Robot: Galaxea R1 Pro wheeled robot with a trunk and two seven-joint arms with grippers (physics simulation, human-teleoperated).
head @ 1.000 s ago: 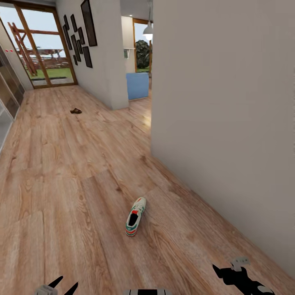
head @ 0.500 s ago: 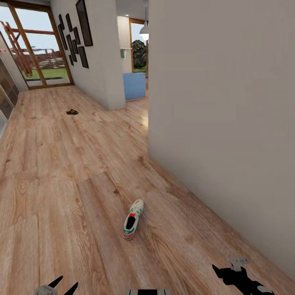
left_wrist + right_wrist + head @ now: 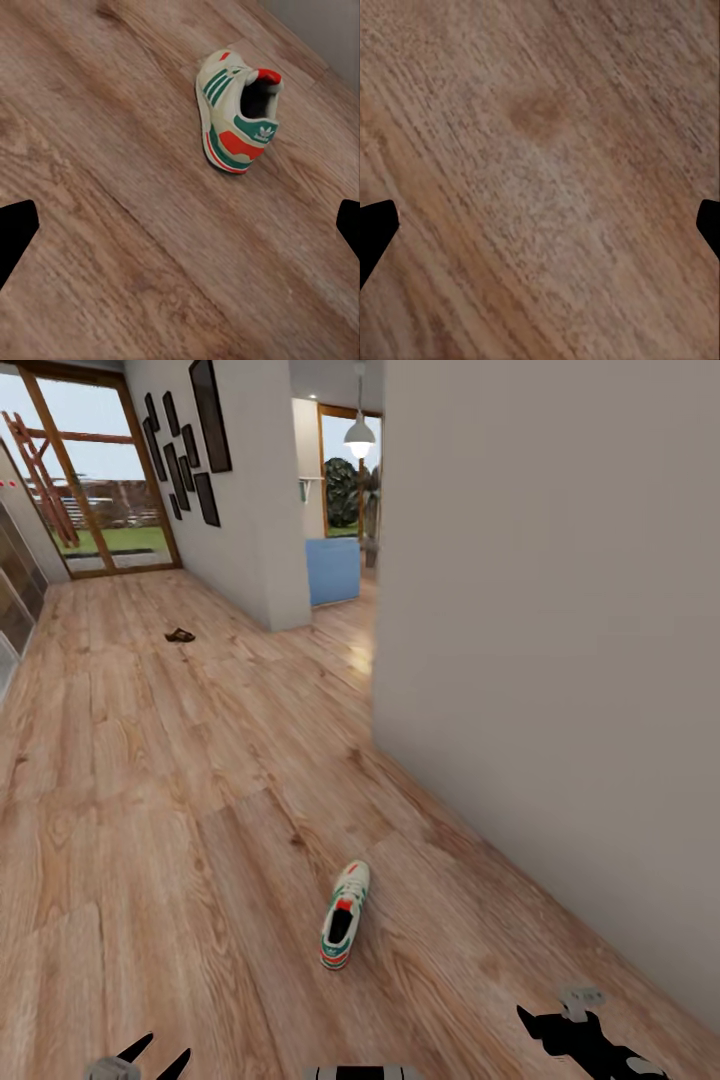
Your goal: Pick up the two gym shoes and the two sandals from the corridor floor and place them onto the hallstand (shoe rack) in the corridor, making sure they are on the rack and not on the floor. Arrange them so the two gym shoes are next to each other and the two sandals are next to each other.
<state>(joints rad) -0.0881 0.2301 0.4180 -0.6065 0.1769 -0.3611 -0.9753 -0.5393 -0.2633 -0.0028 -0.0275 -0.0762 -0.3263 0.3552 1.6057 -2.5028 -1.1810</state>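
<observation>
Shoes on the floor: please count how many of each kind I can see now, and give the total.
Gym shoe: 1, lying on the corridor floor near the wall.
Sandal: 1, far down the corridor on the floor.
Total: 2 shoes in view.

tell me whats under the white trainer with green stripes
The white green-striped trainer rests upright, sole down, on the light brown wood-plank floor. The planks directly beneath its sole are covered.
</observation>
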